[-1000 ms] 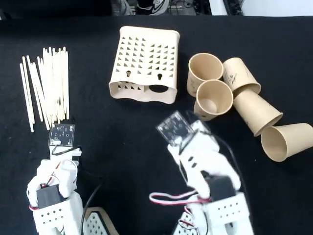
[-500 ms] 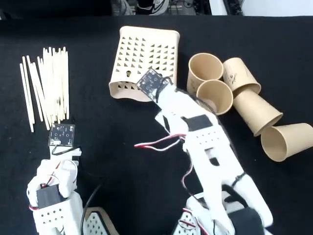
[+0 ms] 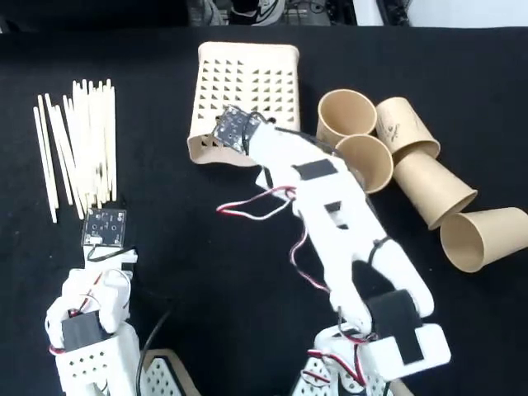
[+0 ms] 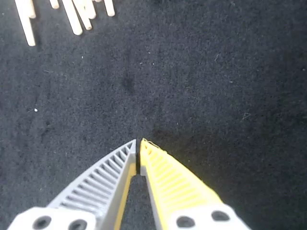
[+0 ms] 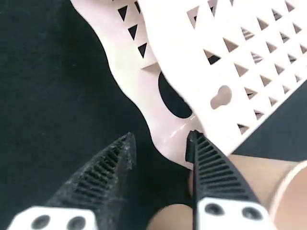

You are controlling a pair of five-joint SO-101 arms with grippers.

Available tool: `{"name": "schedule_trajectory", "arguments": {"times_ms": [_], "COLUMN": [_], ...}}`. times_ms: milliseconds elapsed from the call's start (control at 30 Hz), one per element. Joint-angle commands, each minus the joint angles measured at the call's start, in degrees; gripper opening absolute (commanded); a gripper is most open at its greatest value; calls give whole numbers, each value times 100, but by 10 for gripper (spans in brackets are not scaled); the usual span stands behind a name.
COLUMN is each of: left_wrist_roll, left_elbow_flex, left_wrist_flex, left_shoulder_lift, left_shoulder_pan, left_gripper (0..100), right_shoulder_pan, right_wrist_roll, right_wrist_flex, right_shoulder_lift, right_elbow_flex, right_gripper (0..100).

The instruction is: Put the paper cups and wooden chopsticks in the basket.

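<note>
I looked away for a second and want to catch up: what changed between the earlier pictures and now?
The right arm stretched forward across the table, bringing its open right gripper to the near rim of the basket, which has shifted slightly. Nothing was gripped or released. The left gripper, shut, the chopsticks and the paper cups stayed put.

My right arm (image 3: 330, 206) lies slantwise across the middle, barring the way from near centre to the basket (image 3: 247, 82). My right jaws stand apart, the basket's near rim in the gap between them. The paper cups (image 3: 429, 194) crowd just beside them on the right. Left of the basket, bare bench (image 3: 153, 165) runs to the chopsticks (image 3: 91, 132). Ahead of my closed left jaws: bare bench.
</note>
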Motion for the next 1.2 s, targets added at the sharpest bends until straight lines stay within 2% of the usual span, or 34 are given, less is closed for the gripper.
{"name": "schedule_trajectory", "arguments": {"times_ms": [0, 233, 367, 533, 667, 800, 1167], "left_wrist_roll": [-35, -35, -35, -35, -35, -35, -35], "left_elbow_flex": [101, 101, 101, 101, 101, 101, 101], "left_wrist_flex": [26, 26, 26, 26, 26, 26, 26], "left_shoulder_lift": [-9, -9, -9, -9, -9, -9, -9], "left_shoulder_pan": [22, 22, 22, 22, 22, 22, 22], "left_gripper": [33, 33, 33, 33, 33, 33, 33], "right_shoulder_pan": [334, -26, -158, 70, 325, 475, 536], "right_wrist_roll": [237, 651, 686, 818, 818, 818, 818], "right_wrist_flex": [-53, 1275, 1389, 466, -598, -1125, -3218], "right_shoulder_lift": [-92, -1376, -2123, -1868, -1305, -690, 488], "right_elbow_flex": [-426, -382, -242, 295, 567, 558, 796], "right_gripper": [195, 195, 195, 245, 241, 241, 225]}}
